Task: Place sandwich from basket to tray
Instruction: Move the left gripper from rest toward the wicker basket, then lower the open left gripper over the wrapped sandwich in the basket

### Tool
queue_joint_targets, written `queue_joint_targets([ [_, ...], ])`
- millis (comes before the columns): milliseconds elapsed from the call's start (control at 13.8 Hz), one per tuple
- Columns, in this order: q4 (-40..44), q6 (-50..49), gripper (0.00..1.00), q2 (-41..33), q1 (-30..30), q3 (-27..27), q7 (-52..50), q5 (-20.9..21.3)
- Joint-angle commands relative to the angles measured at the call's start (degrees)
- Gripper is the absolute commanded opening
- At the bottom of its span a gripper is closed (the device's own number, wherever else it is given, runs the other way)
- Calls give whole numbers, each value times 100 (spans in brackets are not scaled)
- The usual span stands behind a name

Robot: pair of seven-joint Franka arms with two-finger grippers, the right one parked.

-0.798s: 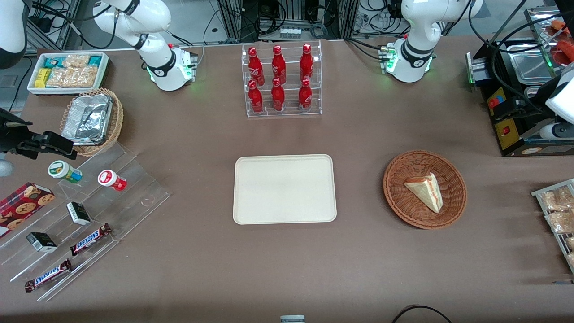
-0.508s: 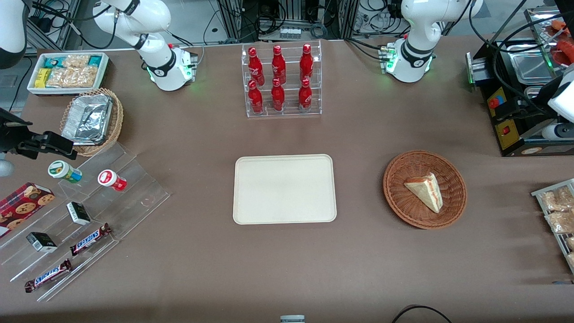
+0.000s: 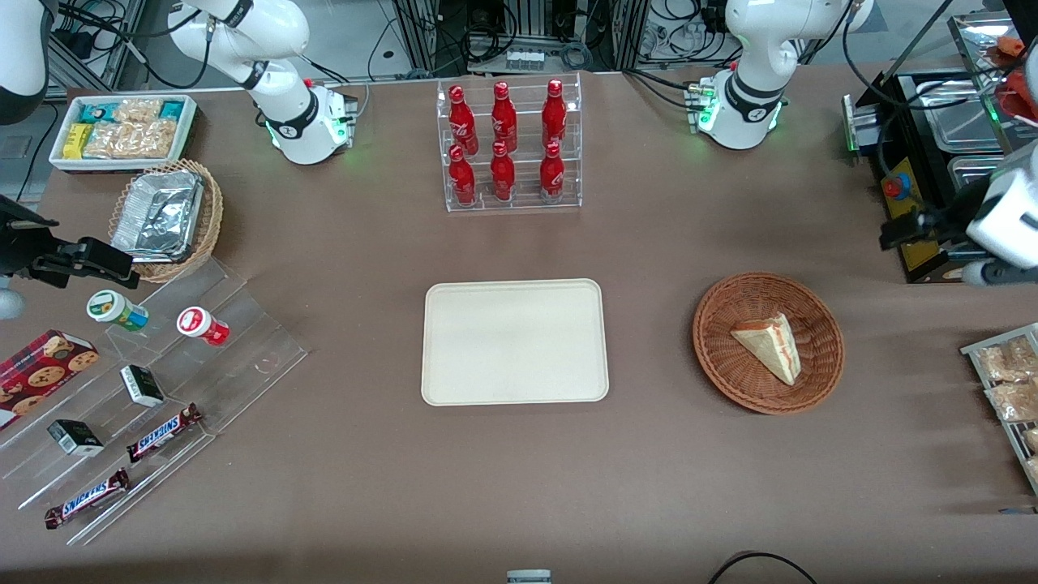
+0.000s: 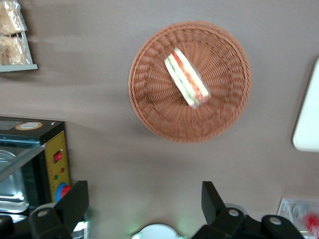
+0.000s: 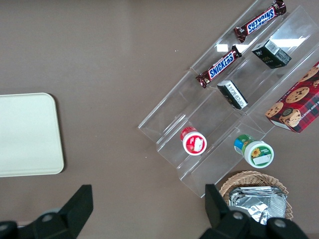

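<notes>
- End effector [image 4: 142,206] high over the counter [image 3: 519,470], fingers spread, nothing held.
- Sandwich [image 3: 769,346] sits in the basket [image 3: 714,357], below the end effector and nearer the front camera; no contact.
- Long axis looks diagonal to the finger line, probably needs a wrist turn.
- Tray [image 3: 514,341] well past the basket.

you've got a clear rack of red bottles [image 3: 508,146] standing far back on the desk [image 3: 365,487]. toward the parked arm's end, a stepped acrylic stand [image 3: 243,357] carries snickers bars [image 3: 164,432], small cartons [image 3: 142,385] and two lidded cups [image 3: 117,311], with a cookie box [image 3: 45,369] beside it.
</notes>
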Motion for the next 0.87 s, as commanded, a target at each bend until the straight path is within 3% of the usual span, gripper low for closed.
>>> queue_joint_targets([
  [0, -689, 753, 100, -86, -23, -7, -886, 81],
  [363, -1490, 2204, 100, 212, -233, -16, -2425, 28],
  [798, -2659, 3716, 100, 160, -392, -16, -2981, 2],
])
